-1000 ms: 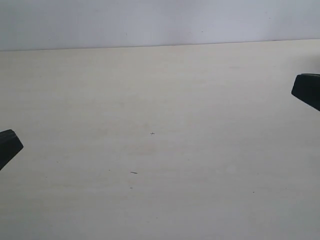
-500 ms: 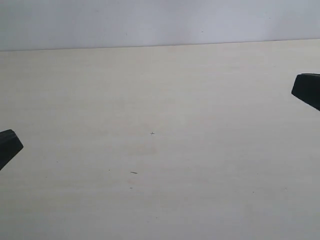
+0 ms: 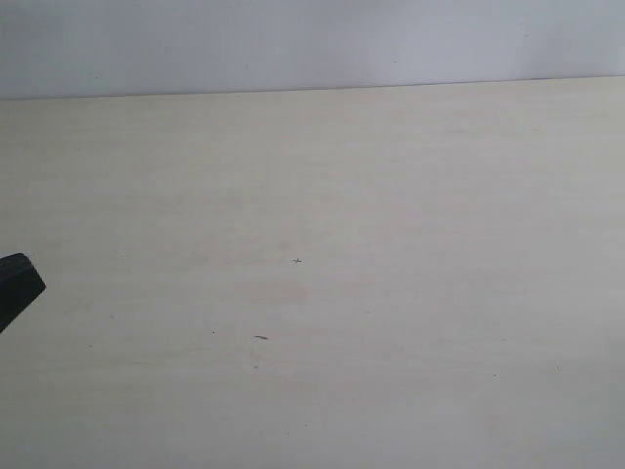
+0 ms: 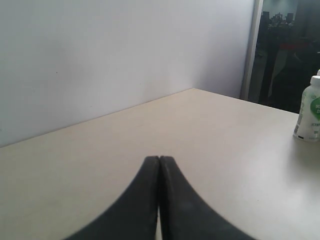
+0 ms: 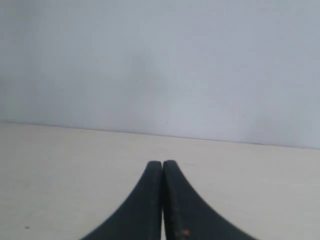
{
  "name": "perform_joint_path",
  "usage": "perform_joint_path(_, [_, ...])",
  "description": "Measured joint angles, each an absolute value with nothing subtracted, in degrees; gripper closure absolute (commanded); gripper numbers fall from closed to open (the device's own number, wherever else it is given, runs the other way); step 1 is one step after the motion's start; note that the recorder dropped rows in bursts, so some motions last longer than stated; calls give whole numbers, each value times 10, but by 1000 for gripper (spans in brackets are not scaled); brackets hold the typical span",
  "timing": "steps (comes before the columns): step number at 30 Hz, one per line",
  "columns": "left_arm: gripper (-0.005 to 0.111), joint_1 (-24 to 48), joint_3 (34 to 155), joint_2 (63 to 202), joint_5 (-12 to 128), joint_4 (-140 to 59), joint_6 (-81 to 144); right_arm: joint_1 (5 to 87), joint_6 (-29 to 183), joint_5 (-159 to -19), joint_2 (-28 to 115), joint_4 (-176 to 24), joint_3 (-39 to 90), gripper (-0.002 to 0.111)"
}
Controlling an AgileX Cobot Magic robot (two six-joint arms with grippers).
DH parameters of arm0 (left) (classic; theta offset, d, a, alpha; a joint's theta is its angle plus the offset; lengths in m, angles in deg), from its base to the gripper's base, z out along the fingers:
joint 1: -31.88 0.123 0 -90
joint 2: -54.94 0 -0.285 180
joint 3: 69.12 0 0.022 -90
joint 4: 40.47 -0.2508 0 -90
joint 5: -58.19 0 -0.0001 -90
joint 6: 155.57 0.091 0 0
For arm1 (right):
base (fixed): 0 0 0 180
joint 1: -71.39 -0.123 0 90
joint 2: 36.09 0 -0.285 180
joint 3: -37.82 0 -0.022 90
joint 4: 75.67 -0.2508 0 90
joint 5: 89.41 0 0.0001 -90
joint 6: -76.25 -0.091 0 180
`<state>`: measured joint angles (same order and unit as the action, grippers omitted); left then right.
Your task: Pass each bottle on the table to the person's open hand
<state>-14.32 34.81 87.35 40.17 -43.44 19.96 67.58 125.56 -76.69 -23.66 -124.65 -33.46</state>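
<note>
Left pincer [image 4: 159, 161]: jaws pressing together, gripping nothing, pointing out over the table [image 4: 215, 130]; right pincer [image 5: 162, 164]: jaws likewise meeting, carrying nothing; bottle [image 4: 309, 110], pale with green-white label: standing upright on the table, well ahead of the left pincer, off to one side.

From my console I see a plain, pale grey-white wall [image 3: 293, 44] meeting the tabletop [image 3: 410, 176] along one straight edge. The tabletop is a wide beige wood-look surface marked by a few tiny dark specks [image 3: 261, 337]. Lighting is soft and even across wall and surface. In the left wrist view the wall ends at a pale vertical frame [image 4: 248, 50]. Beyond it I see a dark opening [image 4: 287, 55] holding dim shapes and a reddish streak that I cannot identify.
</note>
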Motion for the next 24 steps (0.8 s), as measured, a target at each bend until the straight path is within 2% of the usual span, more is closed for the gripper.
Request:
perform_joint_path(4, [104,-143,348,873,402,-434,200,704,1257,-776,-278,-1247,-374,108])
perform_joint_path(17, [104,-143,348,873,402,-434,200,705,1251,-784,-279,-1241,-391,108])
perform_joint_path(19, [104,-143,348,873,402,-434,200,705,1204,-784,-279,-1192,-391,108])
perform_joint_path(24, [104,-143,348,873,402,-434,200,705,911,-786,-279,-930,-391,108])
